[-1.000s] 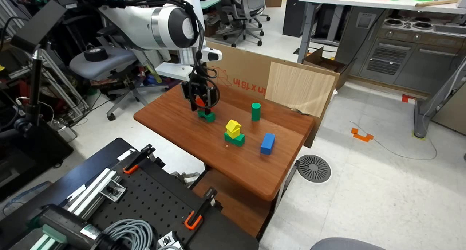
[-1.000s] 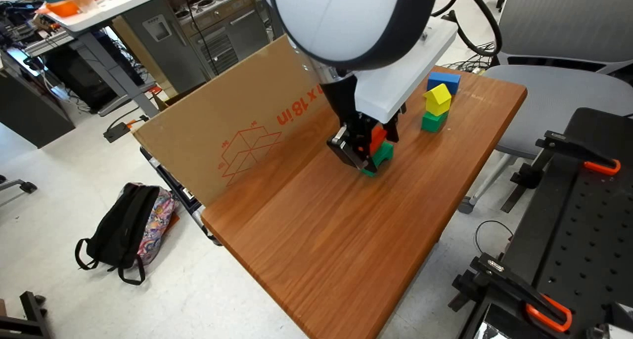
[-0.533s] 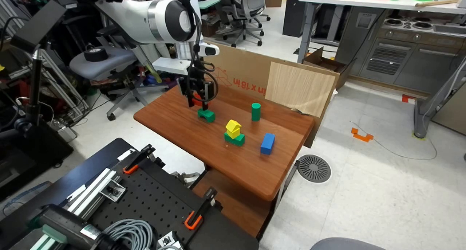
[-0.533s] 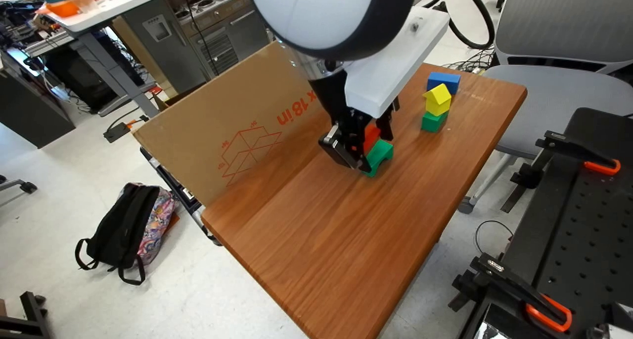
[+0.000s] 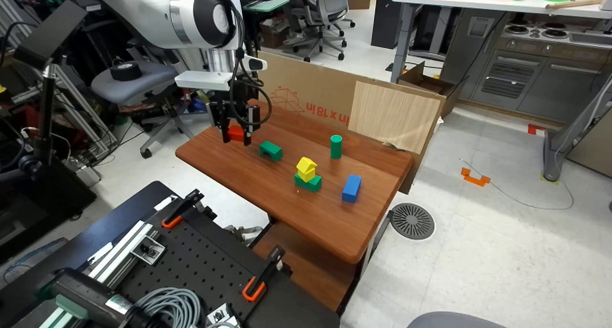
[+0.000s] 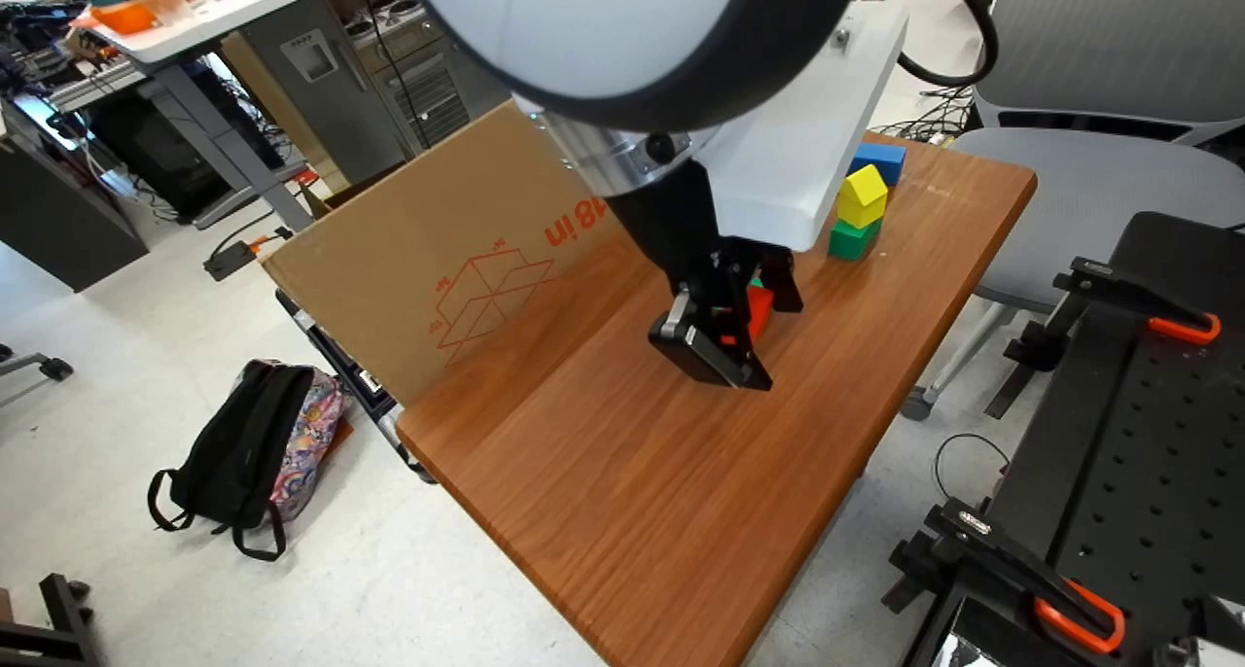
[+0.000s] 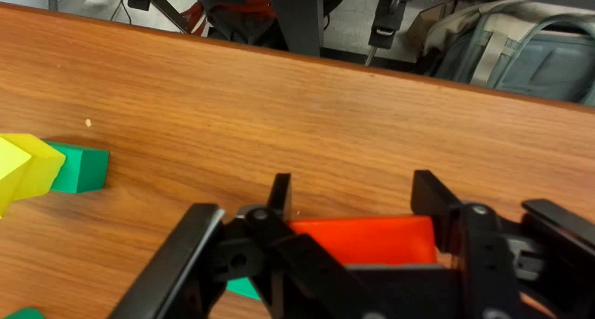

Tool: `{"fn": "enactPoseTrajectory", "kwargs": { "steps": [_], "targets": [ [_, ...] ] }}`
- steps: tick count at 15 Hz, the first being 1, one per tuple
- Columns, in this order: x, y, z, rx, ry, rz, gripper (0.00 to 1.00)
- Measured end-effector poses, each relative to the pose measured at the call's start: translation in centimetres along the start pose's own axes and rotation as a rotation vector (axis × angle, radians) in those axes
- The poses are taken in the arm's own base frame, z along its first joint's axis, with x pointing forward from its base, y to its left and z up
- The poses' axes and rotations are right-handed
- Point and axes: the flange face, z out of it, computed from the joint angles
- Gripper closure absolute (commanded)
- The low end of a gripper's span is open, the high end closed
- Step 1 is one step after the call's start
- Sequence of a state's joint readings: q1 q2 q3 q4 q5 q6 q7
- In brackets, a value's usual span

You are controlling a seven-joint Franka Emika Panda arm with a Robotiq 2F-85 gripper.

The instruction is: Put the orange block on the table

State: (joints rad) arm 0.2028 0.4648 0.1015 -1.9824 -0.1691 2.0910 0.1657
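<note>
The orange block [image 5: 236, 133] is a small red-orange rectangle between the fingers of my gripper [image 5: 236, 142]. It shows between the fingers in an exterior view [image 6: 760, 314] and in the wrist view [image 7: 381, 237], where the fingertips reach past it. My gripper is shut on its two ends. The block is over the far-left end of the brown table [image 5: 330, 223], beside the green arch block. It looks held low above the table; the exact gap cannot be told.
The green arch [image 5: 271, 150] stands close beside the gripper. A yellow stack [image 5: 306, 168] on a green block [image 5: 311, 184], a green cylinder [image 5: 336, 147] and a blue block [image 5: 352, 188] stand farther along. A cardboard wall [image 5: 325, 89] lines the table's back edge.
The gripper has lifted the orange block off the area over the green arch and carried it sideways, away from the other blocks, toward the table end. The other blocks have not moved.
</note>
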Motion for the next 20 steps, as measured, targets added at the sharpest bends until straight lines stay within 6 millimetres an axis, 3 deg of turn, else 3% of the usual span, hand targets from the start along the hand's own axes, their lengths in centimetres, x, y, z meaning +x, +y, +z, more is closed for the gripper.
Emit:
{"fn": "enactPoseTrajectory", "kwargs": {
  "steps": [8, 18, 19, 20],
  "targets": [
    [-1.8, -1.0, 2.5, -0.011, -0.076, -0.073, 0.58],
    [-0.2, -1.1, 7.4, -0.049, -0.166, -0.041, 0.58],
    [0.0, -1.0, 7.5, -0.052, -0.182, -0.035, 0.08],
    [0.1, -0.9, 7.5, -0.055, -0.195, -0.026, 0.07]
  ]
}}
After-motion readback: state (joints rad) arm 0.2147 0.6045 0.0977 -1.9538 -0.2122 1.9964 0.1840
